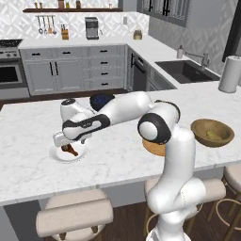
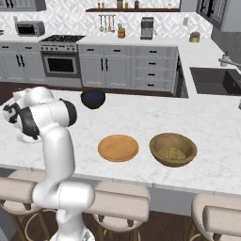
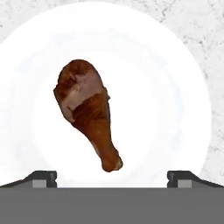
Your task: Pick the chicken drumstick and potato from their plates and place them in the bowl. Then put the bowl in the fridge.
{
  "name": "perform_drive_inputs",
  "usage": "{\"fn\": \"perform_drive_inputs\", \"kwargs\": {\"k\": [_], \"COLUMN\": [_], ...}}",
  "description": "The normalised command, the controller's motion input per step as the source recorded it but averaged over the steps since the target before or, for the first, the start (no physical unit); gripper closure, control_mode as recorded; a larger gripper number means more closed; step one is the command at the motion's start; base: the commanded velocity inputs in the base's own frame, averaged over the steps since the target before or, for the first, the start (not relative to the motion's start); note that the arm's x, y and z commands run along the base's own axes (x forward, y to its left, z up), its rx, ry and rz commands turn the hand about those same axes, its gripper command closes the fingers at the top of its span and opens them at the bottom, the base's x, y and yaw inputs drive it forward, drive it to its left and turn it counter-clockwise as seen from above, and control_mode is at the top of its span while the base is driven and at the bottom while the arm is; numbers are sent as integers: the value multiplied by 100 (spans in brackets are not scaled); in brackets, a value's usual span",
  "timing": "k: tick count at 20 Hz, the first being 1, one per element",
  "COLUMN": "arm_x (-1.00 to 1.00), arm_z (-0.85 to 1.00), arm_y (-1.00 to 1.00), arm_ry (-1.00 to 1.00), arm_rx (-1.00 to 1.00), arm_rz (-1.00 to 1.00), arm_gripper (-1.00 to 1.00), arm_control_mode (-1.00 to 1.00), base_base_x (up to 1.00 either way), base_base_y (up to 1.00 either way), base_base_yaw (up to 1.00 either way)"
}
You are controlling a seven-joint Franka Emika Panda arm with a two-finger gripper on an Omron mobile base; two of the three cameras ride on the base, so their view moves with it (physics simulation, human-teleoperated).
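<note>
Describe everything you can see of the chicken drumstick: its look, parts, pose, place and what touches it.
The chicken drumstick is small, glossy and reddish-brown, with a paler pinkish patch on its fat rounded end, tapering to a thin knobbed bone end. It lies flat on its side near the middle of the white plate, much smaller than the plate, which alone touches it. The open end effector hangs directly above it, fingertips apart on either side, not in contact.

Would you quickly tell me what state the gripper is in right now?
Gripper: open, holding nothing, poised over the drumstick on the white plate.
</note>
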Motion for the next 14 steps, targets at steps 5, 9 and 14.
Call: {"fn": "perform_drive_inputs", "kwargs": {"k": [5, 9, 14], "arm_x": [29, 10, 0], "arm_z": [-28, -46, -29], "arm_y": [17, 3, 0], "arm_ry": [12, 1, 0], "arm_rx": [3, 2, 0], "arm_rz": [0, 0, 2], "arm_gripper": [-100, -100, -100], "arm_control_mode": [-100, -100, -100], "base_base_x": [0, 0, 0], "base_base_y": [0, 0, 0], "base_base_yaw": [0, 0, 0]}}
